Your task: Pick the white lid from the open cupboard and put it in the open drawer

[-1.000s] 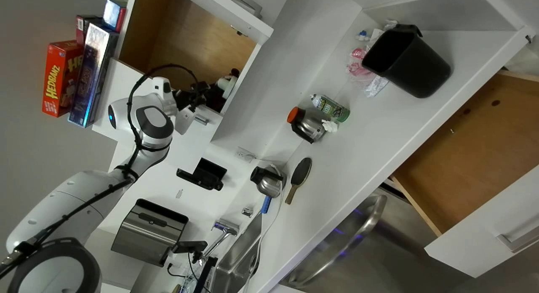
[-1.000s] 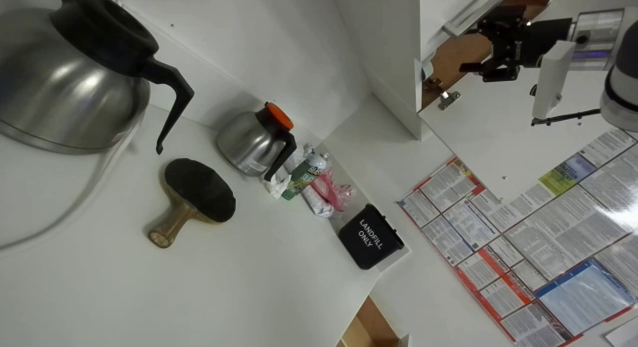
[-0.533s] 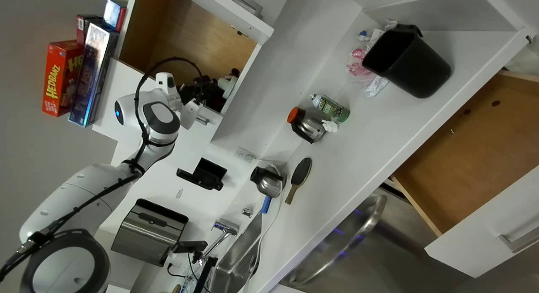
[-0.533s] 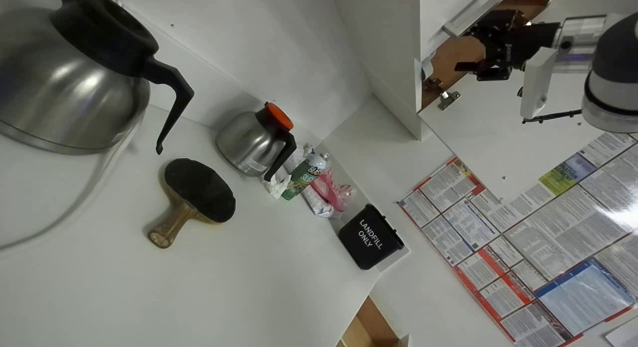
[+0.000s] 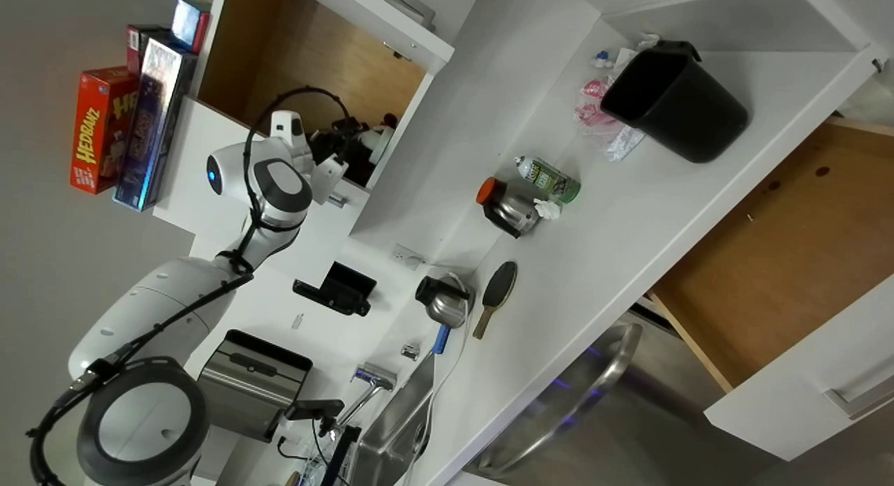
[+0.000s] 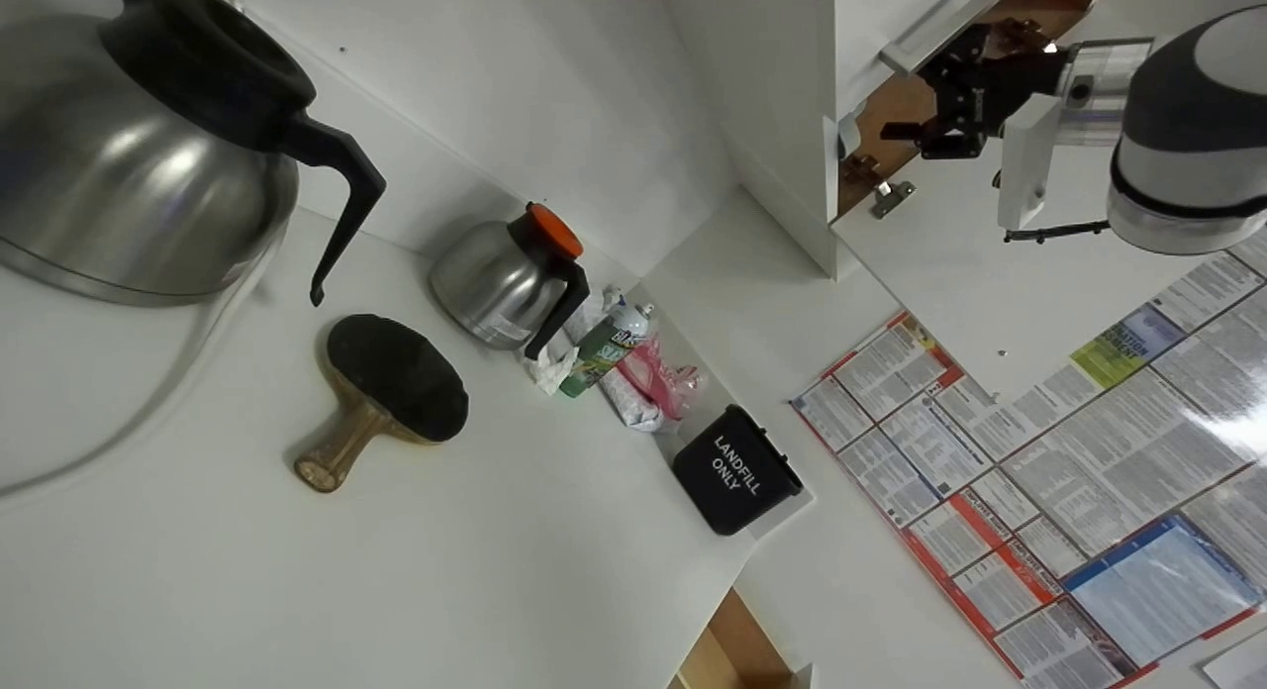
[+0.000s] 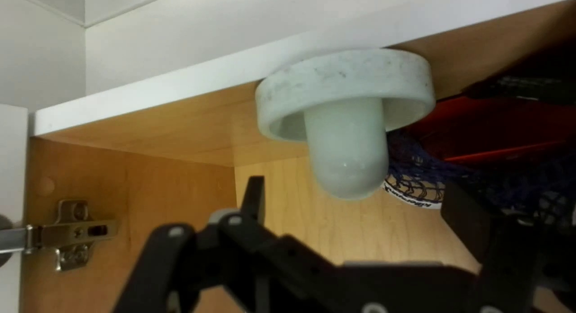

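White lid (image 7: 345, 124) sitting right by the front edge of the cupboard (image 7: 148, 133), knob (image 7: 348, 164) up
Probably stiff and fairly light, maybe slippery where it's smooth, so that chunky knob seems the spot to pinch. Gripper (image 7: 353, 194) is spread wide, holding nothing.

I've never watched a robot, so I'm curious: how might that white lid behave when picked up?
The white lid is probably stiff: its thick rim shows no sag. Its rounded stem shines slightly, so it may feel slippery. Set on edge, that circular rim would likely roll.
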Robot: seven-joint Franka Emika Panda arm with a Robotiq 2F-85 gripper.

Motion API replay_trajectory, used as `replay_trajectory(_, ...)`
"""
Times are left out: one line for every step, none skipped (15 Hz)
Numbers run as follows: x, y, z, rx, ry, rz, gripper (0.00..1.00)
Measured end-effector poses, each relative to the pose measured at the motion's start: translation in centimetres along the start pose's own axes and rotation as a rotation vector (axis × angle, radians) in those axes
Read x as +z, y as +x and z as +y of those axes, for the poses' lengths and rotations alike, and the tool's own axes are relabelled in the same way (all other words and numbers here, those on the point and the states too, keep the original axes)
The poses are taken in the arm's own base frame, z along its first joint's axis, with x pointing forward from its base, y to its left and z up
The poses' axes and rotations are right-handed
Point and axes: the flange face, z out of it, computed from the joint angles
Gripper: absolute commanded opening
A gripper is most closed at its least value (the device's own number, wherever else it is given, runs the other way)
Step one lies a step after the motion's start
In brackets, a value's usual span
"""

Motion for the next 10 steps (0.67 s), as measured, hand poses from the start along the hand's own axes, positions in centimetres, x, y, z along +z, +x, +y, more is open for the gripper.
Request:
replay_trajectory(0.4,-0.1,-0.1,-0.002,0.003,-0.002,1.00)
replay_trajectory(0.8,-0.1,-0.2,-0.008,0.006,-0.004,1.00)
replay_trajectory(1.1,-0.2,-0.4,-0.014,0.008,-0.006,0.75)
replay_trajectory(1.4,-0.2,-0.4,-0.016,0.010,-0.007,0.72)
replay_trajectory(1.6,-0.3,-0.4,-0.018,0.010,-0.008,0.66)
replay_trajectory(1.7,-0.3,-0.5,-0.019,0.010,-0.008,0.56)
replay_trajectory(1.9,-0.3,-0.5,-0.020,0.010,-0.008,0.49)
replay_trajectory(1.9,-0.2,-0.5,-0.021,0.010,-0.008,0.41)
replay_trajectory(2.0,-0.2,-0.5,-0.021,0.011,-0.007,0.34)
replay_trajectory(2.0,-0.1,-0.5,-0.022,0.011,-0.006,0.25)
